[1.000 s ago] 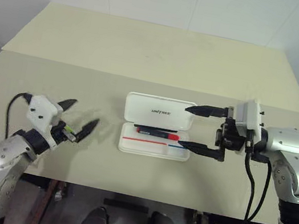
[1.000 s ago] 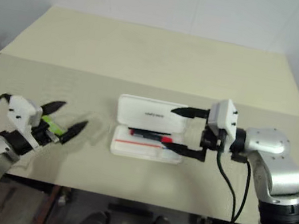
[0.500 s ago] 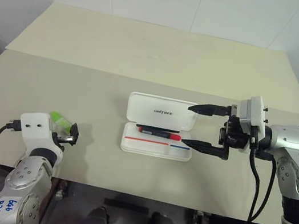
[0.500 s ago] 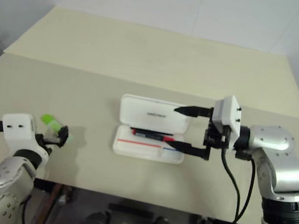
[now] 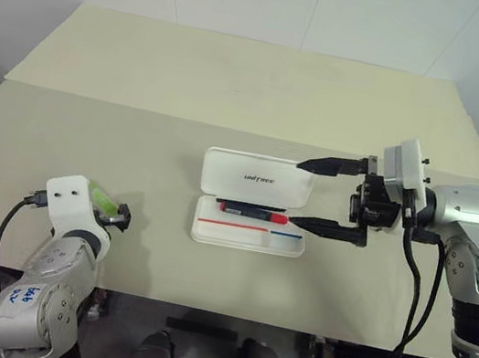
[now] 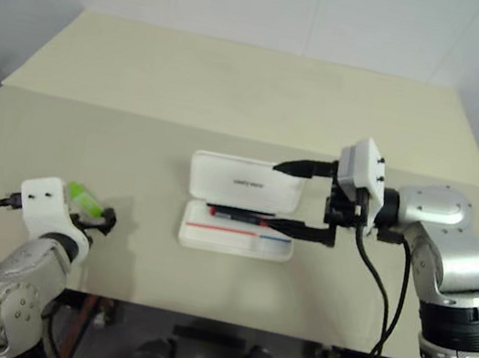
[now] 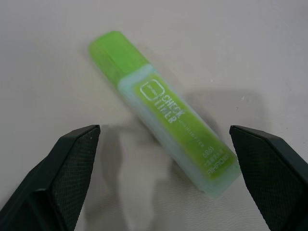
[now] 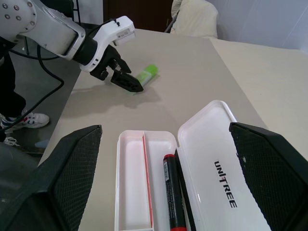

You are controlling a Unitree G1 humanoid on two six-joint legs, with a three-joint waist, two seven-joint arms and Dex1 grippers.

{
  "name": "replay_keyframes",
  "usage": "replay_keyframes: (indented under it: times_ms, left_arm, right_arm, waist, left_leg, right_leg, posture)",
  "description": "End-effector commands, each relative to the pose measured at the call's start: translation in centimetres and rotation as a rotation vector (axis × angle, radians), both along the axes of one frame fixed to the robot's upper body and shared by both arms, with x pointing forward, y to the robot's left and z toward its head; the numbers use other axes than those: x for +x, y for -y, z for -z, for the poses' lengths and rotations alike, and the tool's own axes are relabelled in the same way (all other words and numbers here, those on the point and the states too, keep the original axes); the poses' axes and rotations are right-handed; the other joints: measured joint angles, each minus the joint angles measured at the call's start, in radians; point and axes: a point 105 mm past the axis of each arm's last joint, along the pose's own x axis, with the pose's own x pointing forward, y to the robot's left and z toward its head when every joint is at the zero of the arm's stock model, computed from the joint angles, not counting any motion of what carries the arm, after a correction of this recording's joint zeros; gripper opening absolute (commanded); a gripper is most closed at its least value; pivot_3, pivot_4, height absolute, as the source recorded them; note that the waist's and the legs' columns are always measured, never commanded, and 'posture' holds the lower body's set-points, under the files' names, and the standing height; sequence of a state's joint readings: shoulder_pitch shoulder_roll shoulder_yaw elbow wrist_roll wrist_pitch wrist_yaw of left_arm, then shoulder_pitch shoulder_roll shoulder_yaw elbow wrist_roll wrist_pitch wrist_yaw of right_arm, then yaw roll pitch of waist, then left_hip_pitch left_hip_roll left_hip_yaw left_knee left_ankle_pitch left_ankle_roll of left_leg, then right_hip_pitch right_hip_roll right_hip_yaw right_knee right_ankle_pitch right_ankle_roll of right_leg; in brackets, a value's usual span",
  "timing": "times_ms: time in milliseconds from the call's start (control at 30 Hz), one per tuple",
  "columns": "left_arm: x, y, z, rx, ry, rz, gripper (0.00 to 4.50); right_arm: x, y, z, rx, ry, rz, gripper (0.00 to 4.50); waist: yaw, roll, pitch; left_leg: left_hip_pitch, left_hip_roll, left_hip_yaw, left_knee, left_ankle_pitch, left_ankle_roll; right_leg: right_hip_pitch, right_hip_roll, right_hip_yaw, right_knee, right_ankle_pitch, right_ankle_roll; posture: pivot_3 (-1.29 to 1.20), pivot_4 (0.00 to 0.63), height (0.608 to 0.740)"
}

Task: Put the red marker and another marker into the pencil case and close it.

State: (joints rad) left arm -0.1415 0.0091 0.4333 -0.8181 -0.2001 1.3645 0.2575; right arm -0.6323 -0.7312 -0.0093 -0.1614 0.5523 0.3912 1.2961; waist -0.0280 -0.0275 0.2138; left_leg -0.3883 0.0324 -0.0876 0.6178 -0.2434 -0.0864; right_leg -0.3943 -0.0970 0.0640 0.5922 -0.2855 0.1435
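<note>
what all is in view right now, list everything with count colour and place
pencil case: one, white, middle of the table, lid open flat
red marker: one, black barrel with red cap, lying in the case's tray
highlighter: one, lime green, on the table near its left front edge
table: one, beige, under everything
left gripper: one, black fingers open either side of the highlighter, not closed on it
right gripper: one, black fingers open, at the right end of the case, nothing held
</note>
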Motion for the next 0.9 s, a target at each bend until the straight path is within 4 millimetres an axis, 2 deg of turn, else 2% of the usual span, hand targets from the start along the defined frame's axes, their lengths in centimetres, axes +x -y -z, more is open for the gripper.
replay_keyframes:
  times_ms: [33, 100, 200, 300, 467, 500, 667, 767, 900]
  left_arm:
    - [-0.6, -1.0, 0.4, 0.012, -0.044, -0.042, 4.5]
    - [-0.3, -1.1, 0.3, 0.004, -0.033, -0.026, 4.5]
    - [-0.2, -1.1, 0.0, -0.002, -0.023, -0.016, 3.92]
    - [-0.1, -1.2, 0.0, 0.005, -0.04, 0.003, 2.99]
    - [0.1, -1.4, -0.3, 0.01, -0.042, 0.011, 1.18]
    - [0.1, -1.5, -0.3, 0.011, -0.042, 0.01, 1.0]
    - [0.2, -1.9, -0.4, 0.015, -0.052, -0.014, 1.0]
    - [0.8, -2.0, -1.5, 0.059, 0.021, -0.008, 1.0]
    - [2.5, -1.0, -5.5, 0.048, 0.27, 0.09, 1.0]
  right_arm:
    - [-0.4, -0.3, -1.3, 0.032, 0.056, -0.019, 4.47]
    - [-0.4, -0.4, -1.4, 0.037, 0.059, -0.02, 4.47]
    - [-0.5, -0.5, -1.4, 0.044, 0.063, -0.02, 4.5]
    - [-0.6, -0.5, -1.5, 0.055, 0.069, -0.021, 4.5]
    - [-0.5, -0.6, -1.4, 0.064, 0.074, -0.017, 4.5]
    - [-0.5, -0.6, -1.5, 0.065, 0.075, -0.016, 4.5]
    - [-0.4, -0.6, -1.5, 0.07, 0.079, -0.014, 4.5]
    - [-0.4, -0.6, -1.4, 0.071, 0.079, -0.012, 4.5]
    - [-0.3, -0.4, -1.1, 0.068, 0.081, 0.003, 4.5]
  waist:
    - [0.0, 0.0, 0.0]
    - [-0.001, 0.0, 0.0]
    - [-0.001, 0.0, 0.0]
    - [-0.002, 0.0, 0.0]
    - [-0.001, 0.0, 0.0]
    - [-0.001, 0.0, 0.0]
    - [-0.001, 0.0, 0.0]
    - [-0.002, 0.0, 0.0]
    - [0.001, 0.0, 0.0]
  left_leg:
    - [0.0, 0.0, 0.0, 0.0, 0.0, 0.0]
    - [0.0, 0.0, 0.0, 0.0, 0.0, 0.0]
    - [0.0, 0.0, 0.0, 0.0, 0.0, 0.0]
    - [0.0, 0.0, 0.0, 0.0, 0.0, 0.0]
    - [0.0, 0.0, 0.0, 0.0, 0.0, 0.0]
    - [0.0, 0.0, 0.0, 0.0, 0.0, 0.0]
    - [0.0, 0.0, 0.0, 0.0, 0.0, -0.001]
    - [0.001, 0.0, 0.0, 0.0, 0.001, -0.001]
    - [0.0, 0.0, 0.0, 0.0, 0.001, -0.001]
  right_leg:
    - [0.0, 0.0, 0.0, 0.0, 0.0, 0.0]
    - [0.0, 0.0, 0.0, 0.0, 0.0, 0.0]
    - [0.0, 0.0, 0.0, 0.0, 0.0, 0.0]
    - [0.0, 0.0, 0.0, 0.0, 0.0, 0.0]
    - [0.0, 0.0, 0.0, 0.0, 0.0, 0.0]
    - [0.0, 0.0, 0.0, 0.0, 0.0, 0.0]
    - [0.0, 0.0, 0.0, 0.0, 0.0, 0.0]
    - [0.0, 0.0, 0.0, 0.0, 0.001, -0.001]
    - [0.0, 0.0, 0.0, -0.001, 0.001, -0.001]
  posture:
    - [0.0, 0.15, 0.74]
    - [0.0, 0.15, 0.74]
    - [0.0, 0.15, 0.74]
    - [0.0, 0.15, 0.74]
    - [0.0, 0.15, 0.74]
    - [0.0, 0.15, 0.74]
    - [0.0, 0.15, 0.74]
    - [0.0, 0.15, 0.74]
    - [0.0, 0.15, 0.74]
